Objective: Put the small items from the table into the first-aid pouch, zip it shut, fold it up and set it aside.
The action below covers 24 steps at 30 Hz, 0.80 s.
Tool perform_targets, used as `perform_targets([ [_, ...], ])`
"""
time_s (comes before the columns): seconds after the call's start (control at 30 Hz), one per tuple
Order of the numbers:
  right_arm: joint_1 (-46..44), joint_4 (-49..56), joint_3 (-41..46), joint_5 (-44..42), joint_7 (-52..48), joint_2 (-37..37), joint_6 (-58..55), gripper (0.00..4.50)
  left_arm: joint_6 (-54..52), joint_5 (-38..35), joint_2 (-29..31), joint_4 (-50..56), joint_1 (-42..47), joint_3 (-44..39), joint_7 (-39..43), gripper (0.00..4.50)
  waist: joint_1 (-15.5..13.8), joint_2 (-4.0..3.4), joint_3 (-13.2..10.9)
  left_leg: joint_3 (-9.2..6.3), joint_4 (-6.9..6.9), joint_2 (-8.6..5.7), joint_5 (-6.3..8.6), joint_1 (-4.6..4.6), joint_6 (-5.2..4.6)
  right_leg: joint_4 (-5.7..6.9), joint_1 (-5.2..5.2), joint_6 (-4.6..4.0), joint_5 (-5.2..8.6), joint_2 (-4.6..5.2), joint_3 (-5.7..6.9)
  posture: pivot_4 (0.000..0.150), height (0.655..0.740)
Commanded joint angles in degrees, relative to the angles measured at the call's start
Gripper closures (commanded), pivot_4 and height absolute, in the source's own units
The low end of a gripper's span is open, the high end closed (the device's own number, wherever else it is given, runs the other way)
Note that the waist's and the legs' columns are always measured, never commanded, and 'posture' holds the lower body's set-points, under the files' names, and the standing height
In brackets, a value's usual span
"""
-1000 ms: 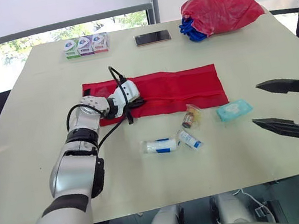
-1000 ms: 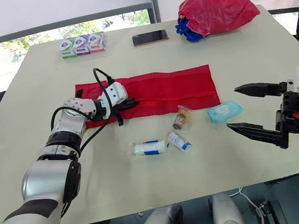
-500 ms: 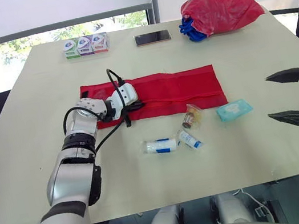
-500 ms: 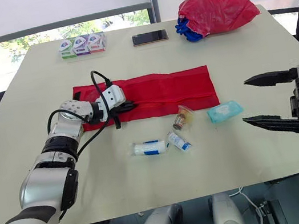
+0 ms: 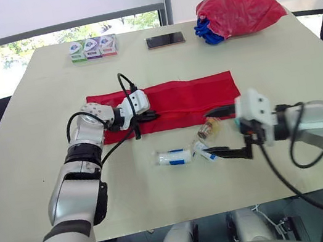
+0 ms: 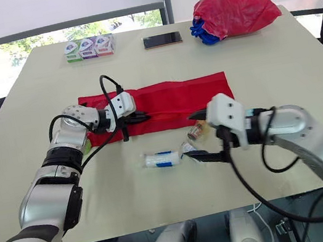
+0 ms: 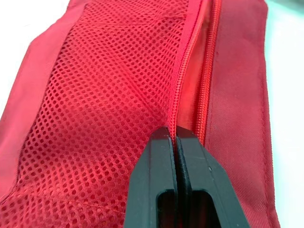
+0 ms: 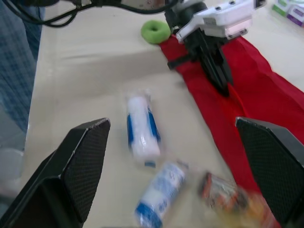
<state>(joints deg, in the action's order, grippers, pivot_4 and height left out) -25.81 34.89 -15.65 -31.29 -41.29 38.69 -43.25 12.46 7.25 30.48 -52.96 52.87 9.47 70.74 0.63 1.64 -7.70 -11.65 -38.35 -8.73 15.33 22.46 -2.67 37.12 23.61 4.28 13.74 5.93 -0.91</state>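
1. The first-aid pouch (image 5: 188,97) lies unfolded and flat across the middle of the surface (image 5: 42,117) with its mesh pocket facing up, which leaves the zip opening within reach.
2. The left gripper (image 5: 153,115) is pinched fully closed on the pouch's mesh edge right beside the zip, near the pouch's middle. This is probably to hold the opening up and stop the fabric sliding.
3. The small items lie close together just in front of the pouch: a gauze roll (image 5: 171,157), a tube (image 5: 204,150) and a little bottle (image 5: 208,128).
4. The right gripper (image 5: 208,132) is spread wide with nothing in it — one finger to either side of the bottle and tube — apparently lining up a first pick.
5. Nothing looks packed yet, and the zip appears open.
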Motion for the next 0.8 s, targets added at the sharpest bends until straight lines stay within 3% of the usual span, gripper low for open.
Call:
perform_targets([
  [0.03, -6.8, -5.3, -9.2, 6.9, 1.3, -3.8, -3.1, 0.0, -2.9, -0.1, -0.4, 2.4, 0.3, 0.0, -2.5, 4.44, 0.1, -0.01, 0.0, 0.02, 0.0, -0.02, 0.0, -0.02, 0.0, 0.03, 0.0, 0.0, 0.0, -0.03, -0.01, 0.15, 0.74],
  [0.37, -17.2, -9.6, -20.7, 12.8, -0.3, -9.2, -13.4, 0.0, -8.6, -4.2, -1.1, 7.4, -0.5, -0.9, -0.6, 4.44, 0.4, -0.01, 0.0, 0.0, -0.02, -0.06, -0.01, 0.0, 0.0, 0.15, 0.13, -0.01, 0.0, 0.0, 0.15, 0.15, 0.74],
  [0.6, -19.0, -13.0, -27.5, 18.9, -2.1, -9.5, -11.3, 0.0, -12.5, -5.5, -1.1, 9.8, -1.6, -0.7, 0.7, 4.44, 0.4, -0.02, 0.0, 0.05, -0.02, -0.07, -0.01, 0.0, 0.0, 0.26, 0.17, -0.01, 0.0, 0.02, 0.21, 0.15, 0.74],
  [0.7, -19.5, -13.7, -28.9, 21.4, -2.3, -9.0, -11.9, 1.22, -14.3, -5.7, -1.0, 10.2, -1.8, -0.7, 0.4, 4.5, 0.5, -0.02, 0.0, 0.06, -0.02, -0.07, -0.01, 0.0, 0.0, 0.28, 0.18, -0.01, 0.0, 0.02, 0.21, 0.15, 0.74],
  [0.73, -19.4, -13.9, -28.9, 21.8, -2.5, -8.9, -12.0, 1.88, -14.8, -5.9, -0.9, 10.2, -1.8, -0.8, 0.4, 4.5, 0.5, -0.02, 0.0, 0.06, -0.02, -0.07, -0.01, 0.0, 0.01, 0.29, 0.19, -0.01, 0.0, 0.02, 0.21, 0.15, 0.74],
  [0.8, -19.2, -13.6, -28.1, 21.8, -3.1, -9.0, -12.1, 2.53, -15.0, -6.0, -0.7, 10.2, -1.6, -0.8, 0.3, 4.5, 0.5, -0.02, 0.0, 0.07, -0.02, -0.07, -0.01, 0.0, 0.01, 0.3, 0.19, -0.01, 0.0, 0.03, 0.21, 0.15, 0.74],
])
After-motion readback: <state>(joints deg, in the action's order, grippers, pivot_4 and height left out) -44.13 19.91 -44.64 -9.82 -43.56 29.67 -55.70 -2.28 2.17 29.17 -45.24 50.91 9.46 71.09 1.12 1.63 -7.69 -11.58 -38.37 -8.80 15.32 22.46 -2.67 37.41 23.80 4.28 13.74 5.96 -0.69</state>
